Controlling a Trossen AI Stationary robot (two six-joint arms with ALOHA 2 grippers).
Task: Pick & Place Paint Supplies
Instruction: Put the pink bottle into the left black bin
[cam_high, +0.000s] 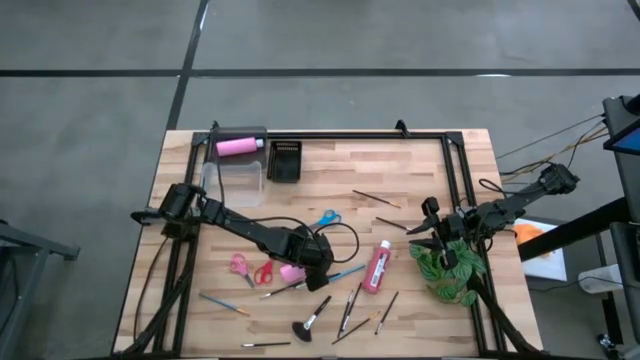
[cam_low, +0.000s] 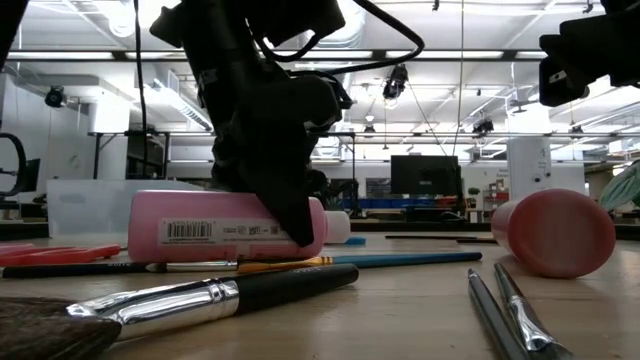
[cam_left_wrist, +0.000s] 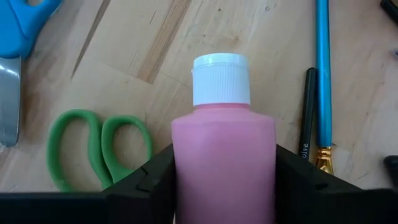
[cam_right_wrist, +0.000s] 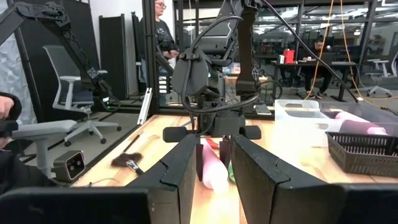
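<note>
Near the front edge of the tabletop, left of centre, a pink paint bottle (cam_high: 292, 272) lies on its side, white cap (cam_left_wrist: 221, 78) pointing away from the left gripper (cam_high: 312, 262). That gripper's two dark fingers (cam_left_wrist: 152, 180) sit flush against either side of the bottle body, pinching it; the bottle rests on the wood.

Just beside the bottle: green-handled scissors (cam_left_wrist: 102, 149) and red-handled scissors (cam_high: 262, 272). Blue-handled scissors (cam_high: 327, 218) lie toward the table centre. A blue-handled brush (cam_left_wrist: 323, 74) and a black-handled brush (cam_left_wrist: 306, 118) lie alongside the bottle. A red tube (cam_high: 378, 266) lies to the right, with more thin brushes (cam_high: 350, 310) along the front edge.

Second pink bottle (cam_high: 238, 146) lies at the back left corner, beside a clear tub (cam_high: 236, 183) and a black tray (cam_high: 284, 160).

Right gripper (cam_high: 432, 238) hangs at the right edge, above a green plant (cam_high: 450, 268), fingers a narrow gap apart, holding nothing.
</note>
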